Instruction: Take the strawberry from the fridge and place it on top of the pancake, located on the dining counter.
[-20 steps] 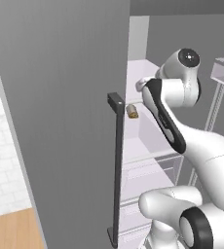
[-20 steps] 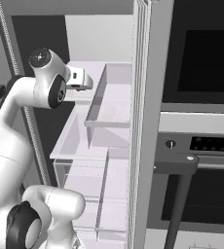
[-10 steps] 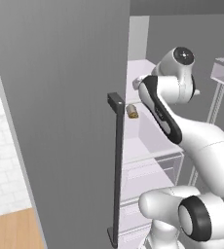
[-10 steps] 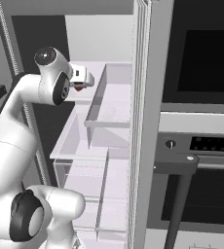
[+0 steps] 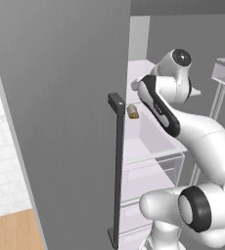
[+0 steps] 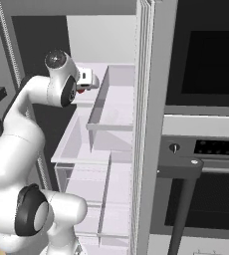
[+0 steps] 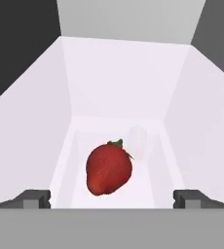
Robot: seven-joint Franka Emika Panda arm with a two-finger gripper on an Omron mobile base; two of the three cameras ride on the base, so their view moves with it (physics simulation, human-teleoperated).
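Note:
In the hand view the strawberry (image 7: 109,168), dark red with a small green cap, lies on the white floor of a fridge bin. My gripper (image 7: 112,199) is open just short of it, and the berry sits centred between the two dark fingertips (image 7: 36,198) without touching them. From the right base view my hand (image 6: 88,78) reaches over the upper white shelf (image 6: 111,102) of the open fridge (image 5: 60,97). In the left base view my own arm hides the hand. The pancake and the dining counter are out of view.
A pale whitish lump (image 7: 139,141) lies right behind the strawberry. A small tan-brown cylinder (image 5: 132,112) stands on the shelf near the door's long dark handle (image 5: 117,171). The black-glass wall oven (image 6: 206,60) stands to the right of the fridge. White bin walls close in on both sides.
The arm has reached a little further into the fridge, carrying the hand slightly inward. The jaws stayed open and nothing was taken hold of.

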